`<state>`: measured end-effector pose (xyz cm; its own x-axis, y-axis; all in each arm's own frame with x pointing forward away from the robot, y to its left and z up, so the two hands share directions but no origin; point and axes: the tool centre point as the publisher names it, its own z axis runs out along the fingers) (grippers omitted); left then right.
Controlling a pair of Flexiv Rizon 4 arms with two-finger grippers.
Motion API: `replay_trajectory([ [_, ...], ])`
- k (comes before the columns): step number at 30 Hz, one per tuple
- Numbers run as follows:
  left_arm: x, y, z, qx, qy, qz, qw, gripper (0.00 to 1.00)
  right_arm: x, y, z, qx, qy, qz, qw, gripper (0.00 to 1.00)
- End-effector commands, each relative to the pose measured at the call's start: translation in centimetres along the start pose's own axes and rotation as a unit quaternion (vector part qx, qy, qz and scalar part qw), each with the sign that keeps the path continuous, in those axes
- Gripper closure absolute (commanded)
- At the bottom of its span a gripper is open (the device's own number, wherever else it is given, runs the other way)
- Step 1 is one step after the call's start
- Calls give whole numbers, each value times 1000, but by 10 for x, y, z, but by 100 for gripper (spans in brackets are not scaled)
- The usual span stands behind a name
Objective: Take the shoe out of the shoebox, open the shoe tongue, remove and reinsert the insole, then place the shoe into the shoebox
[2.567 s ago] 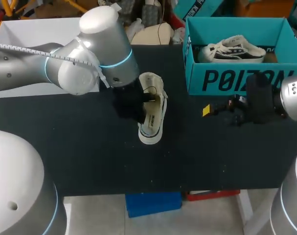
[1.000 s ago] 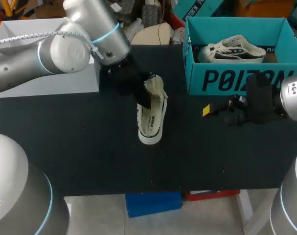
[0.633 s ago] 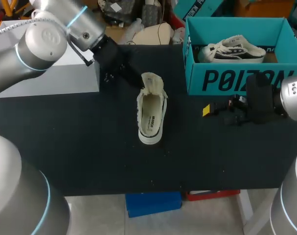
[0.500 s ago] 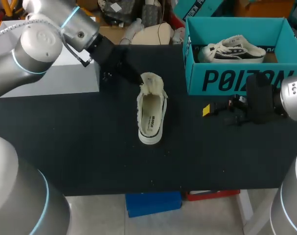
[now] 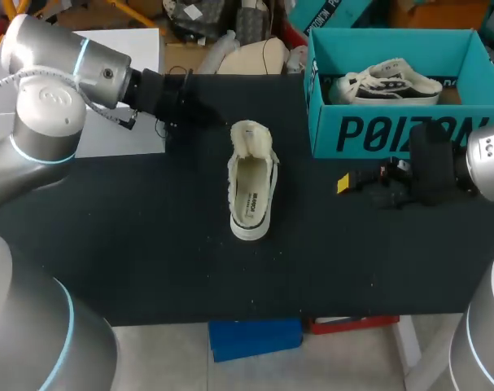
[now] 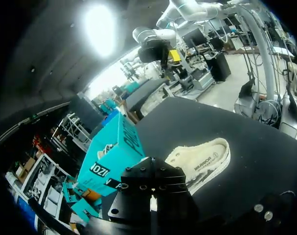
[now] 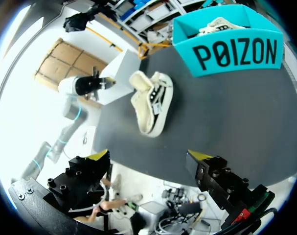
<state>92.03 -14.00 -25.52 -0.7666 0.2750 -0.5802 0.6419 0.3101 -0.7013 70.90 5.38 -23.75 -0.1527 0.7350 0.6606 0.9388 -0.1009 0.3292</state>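
- On the table [image 5: 133, 244], beside the shoebox [image 5: 393, 134], the shoe [image 5: 252, 183] lies mouth-up, unheld.
- Left gripper [image 5: 199, 110] near its toe: shut.
- Right gripper [image 7: 148, 155] gapes wide, empty.
- Unbraced, shoe could skid when the insole [image 5: 251, 197] is pulled.

Shoe [image 5: 251, 183] lies mid-table [image 5: 149, 261], lengthwise front-to-back, toe end twd back. Shoebox [image 5: 393, 134] sits at back-R of table; 2nd shoe [image 5: 385, 81] inside it. L gripper [image 5: 216, 120] behind & left of the shoe's toe, near, not touching. R gripper [image 5: 348, 183] right of shoe, in front of shoebox, apart from both. Block [image 5: 120, 134] at back-L, beside L arm.
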Motion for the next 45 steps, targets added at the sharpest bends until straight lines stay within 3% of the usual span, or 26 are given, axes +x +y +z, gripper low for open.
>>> replay_trajectory([
  [1,-11,5,4,-25,-78,-22,996,100,0,0,0,0,-1,0,1000,0],
  [10,-50,32,10,-60,-51,-32,996,100,0,0,0,0,-1,0,1000,0],
  [22,-74,62,37,-76,31,-3,997,100,0,0,0,0,-1,0,1000,0],
  [25,-74,66,47,-80,74,16,994,100,0,0,0,0,-1,0,1000,0],
  [35,-76,79,80,-94,147,39,984,100,0,0,0,0,-1,0,1000,0],
  [45,-46,76,105,-70,199,41,977,100,0,0,0,0,-1,0,1000,0],
])
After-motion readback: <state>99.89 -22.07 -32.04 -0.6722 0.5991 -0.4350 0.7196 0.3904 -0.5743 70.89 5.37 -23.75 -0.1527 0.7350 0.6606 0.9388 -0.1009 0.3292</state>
